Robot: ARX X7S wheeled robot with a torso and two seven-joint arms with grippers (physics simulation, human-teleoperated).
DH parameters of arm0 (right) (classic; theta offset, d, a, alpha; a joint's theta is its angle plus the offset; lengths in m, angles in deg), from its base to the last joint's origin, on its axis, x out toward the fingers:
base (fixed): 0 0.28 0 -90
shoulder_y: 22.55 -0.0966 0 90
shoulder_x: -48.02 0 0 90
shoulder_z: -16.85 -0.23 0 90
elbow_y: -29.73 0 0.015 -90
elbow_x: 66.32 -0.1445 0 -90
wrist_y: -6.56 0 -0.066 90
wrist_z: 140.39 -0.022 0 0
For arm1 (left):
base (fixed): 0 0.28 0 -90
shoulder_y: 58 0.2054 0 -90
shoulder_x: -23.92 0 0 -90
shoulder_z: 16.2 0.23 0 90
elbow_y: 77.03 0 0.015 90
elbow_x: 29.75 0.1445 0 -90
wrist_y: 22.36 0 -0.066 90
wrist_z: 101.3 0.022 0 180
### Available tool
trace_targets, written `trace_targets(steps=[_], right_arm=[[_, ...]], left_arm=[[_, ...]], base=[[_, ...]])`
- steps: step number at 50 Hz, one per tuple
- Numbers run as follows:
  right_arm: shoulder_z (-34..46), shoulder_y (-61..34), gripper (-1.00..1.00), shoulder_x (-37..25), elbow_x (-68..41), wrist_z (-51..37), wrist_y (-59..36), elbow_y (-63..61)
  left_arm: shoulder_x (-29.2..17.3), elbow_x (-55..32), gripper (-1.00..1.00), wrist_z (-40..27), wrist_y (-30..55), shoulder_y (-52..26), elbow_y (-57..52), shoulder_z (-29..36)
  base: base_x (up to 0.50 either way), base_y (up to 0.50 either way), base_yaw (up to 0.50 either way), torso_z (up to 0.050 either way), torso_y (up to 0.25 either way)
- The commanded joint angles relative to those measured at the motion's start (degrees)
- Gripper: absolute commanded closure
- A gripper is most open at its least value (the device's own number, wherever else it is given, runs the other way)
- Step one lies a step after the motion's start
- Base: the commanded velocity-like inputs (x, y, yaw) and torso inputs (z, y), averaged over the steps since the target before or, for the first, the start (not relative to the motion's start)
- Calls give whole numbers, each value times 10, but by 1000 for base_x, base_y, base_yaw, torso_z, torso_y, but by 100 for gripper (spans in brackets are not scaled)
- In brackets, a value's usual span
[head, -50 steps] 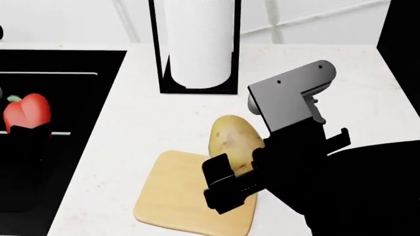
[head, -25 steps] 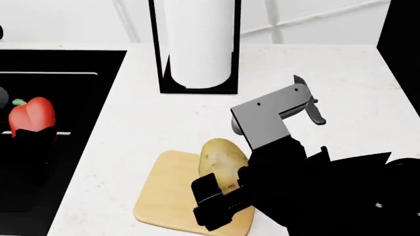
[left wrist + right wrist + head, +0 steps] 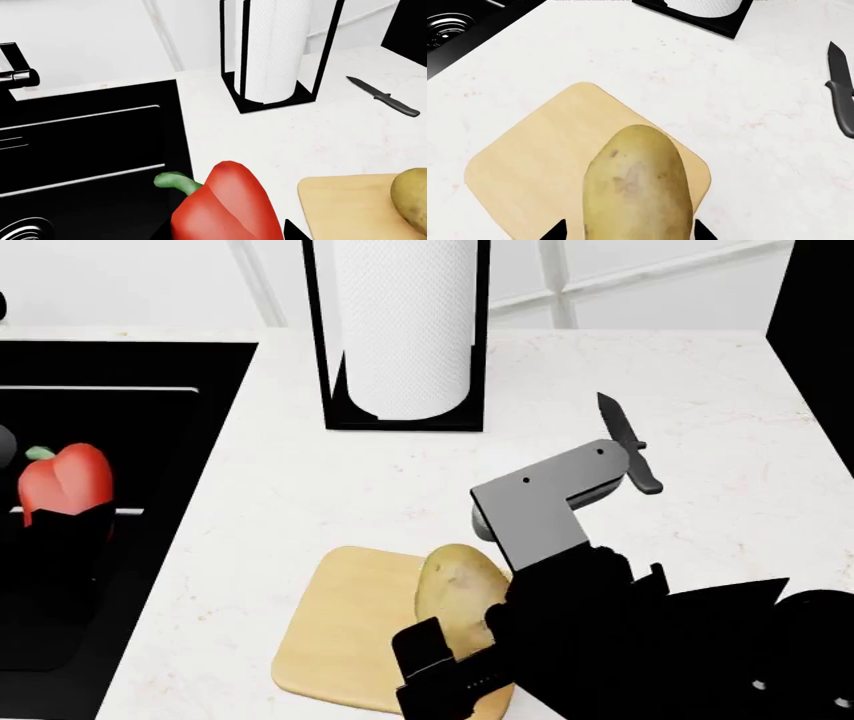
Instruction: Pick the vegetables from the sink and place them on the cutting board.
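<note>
The right gripper (image 3: pixel 447 655) has its fingers squeezed on the potato (image 3: pixel 462 602), holding it over the cutting board (image 3: pixel 340 630) on the white counter (image 3: pixel 280 490). The left gripper (image 3: pixel 60 525) has its fingers squeezed on the red bell pepper (image 3: pixel 63 480), holding it up above the black sink (image 3: pixel 120 370).

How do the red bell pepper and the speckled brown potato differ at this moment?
The glossy red bell pepper with its green stem is over the black sink; the oval yellowish-brown speckled potato is over the light-tan wooden cutting board. The potato looks larger. Each sits in one gripper: left gripper, right gripper.
</note>
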Motion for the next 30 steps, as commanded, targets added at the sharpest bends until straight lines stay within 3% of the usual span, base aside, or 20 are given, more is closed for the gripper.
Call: trace_targets(steps=[1, 10, 21, 30], right_arm=[[-4, -3, -100, -5, -5, -4, 3, -8], [-26, -22, -100, -12, -26, -20, 11, -22], [-87, -104, -100, -34, -100, -82, 16, -43], [-132, -140, -100, -57, -112, -123, 46, -49]], left_arm=[[8, -4, 100, -9, -6, -11, 3, 10], [6, -28, 100, -20, -6, -15, -3, 11], [40, -47, 100, -29, -8, -36, 2, 35], [101, -82, 100, -39, 0, -57, -4, 85]], base=[[0, 0, 0, 0, 0], [0, 0, 0, 0, 0], [0, 0, 0, 0, 1], [0, 0, 0, 0, 0]])
